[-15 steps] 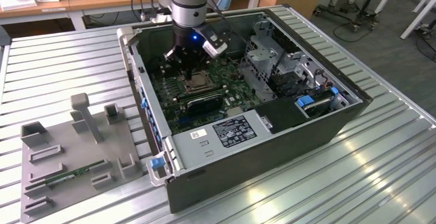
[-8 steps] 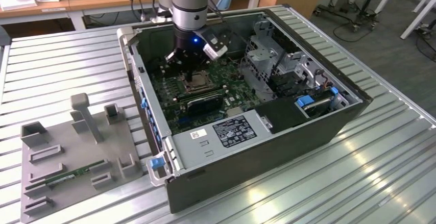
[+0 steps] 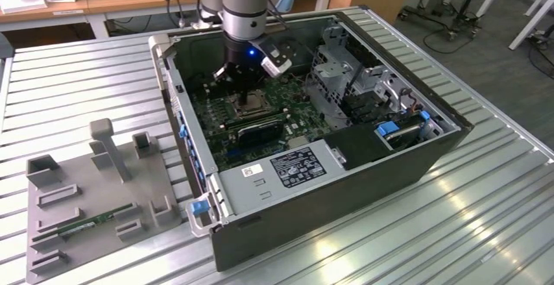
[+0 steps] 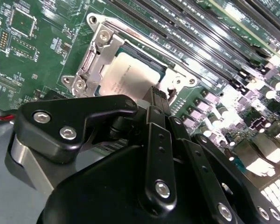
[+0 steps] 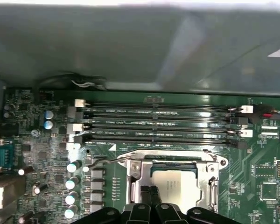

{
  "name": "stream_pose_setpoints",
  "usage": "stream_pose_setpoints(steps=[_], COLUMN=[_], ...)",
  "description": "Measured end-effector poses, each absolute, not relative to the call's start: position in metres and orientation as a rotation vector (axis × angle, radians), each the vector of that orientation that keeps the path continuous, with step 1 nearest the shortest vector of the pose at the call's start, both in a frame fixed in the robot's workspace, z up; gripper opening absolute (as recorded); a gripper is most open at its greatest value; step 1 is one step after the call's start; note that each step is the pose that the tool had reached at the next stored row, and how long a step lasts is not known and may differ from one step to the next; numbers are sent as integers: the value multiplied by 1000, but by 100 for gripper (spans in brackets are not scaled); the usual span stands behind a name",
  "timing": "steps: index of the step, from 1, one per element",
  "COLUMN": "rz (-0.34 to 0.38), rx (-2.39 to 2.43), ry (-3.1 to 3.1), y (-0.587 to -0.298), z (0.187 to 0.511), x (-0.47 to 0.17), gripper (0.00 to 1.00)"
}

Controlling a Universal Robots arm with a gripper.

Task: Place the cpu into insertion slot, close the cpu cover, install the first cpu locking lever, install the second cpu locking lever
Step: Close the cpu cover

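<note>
One cpu (image 4: 130, 74) (image 5: 177, 184), its silvery-tan face up, sits in the insertion slot (image 4: 144, 50) (image 5: 172, 166) directly in front of the jaw tips. The cpu cover (image 4: 91, 60) (image 5: 133, 175) lies down over the socket, with its silver frame around the chip and the chip showing through its window. The gripper (image 4: 156, 95) (image 5: 151, 193) (image 3: 240, 84) hangs just above the near edge of this frame, and its two black fingers (image 4: 159, 140) are pressed together with nothing seen between them. In both wrist views the tips stand very near the cover, though whether they touch it I cannot tell. A thin metal lever (image 5: 107, 160) runs out from the socket's corner to one side of the jaws, across the green circuit board (image 5: 37, 140). Beyond the socket, farther ahead of the jaws, lie the long black memory slots (image 5: 158, 123) (image 4: 200, 37) in parallel rows. In the exterior view the arm reaches down into an open computer case (image 3: 346, 187) lying on a slatted metal table (image 3: 433, 233). Well apart from the jaws, toward the exterior view's left, a grey fixture tray (image 3: 78, 200) holds a green memory stick (image 3: 95, 222).
</note>
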State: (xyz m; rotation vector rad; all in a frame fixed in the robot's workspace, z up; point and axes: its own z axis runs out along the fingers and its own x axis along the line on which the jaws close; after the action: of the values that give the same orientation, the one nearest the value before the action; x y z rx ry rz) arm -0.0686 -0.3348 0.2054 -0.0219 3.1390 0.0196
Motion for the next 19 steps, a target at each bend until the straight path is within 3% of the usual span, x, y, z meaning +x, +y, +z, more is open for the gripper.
stream_pose_setpoints(steps=[19], rz=[19], rx=[-22], ry=[3139], y=[-335], z=[198], x=[-60], gripper=[11])
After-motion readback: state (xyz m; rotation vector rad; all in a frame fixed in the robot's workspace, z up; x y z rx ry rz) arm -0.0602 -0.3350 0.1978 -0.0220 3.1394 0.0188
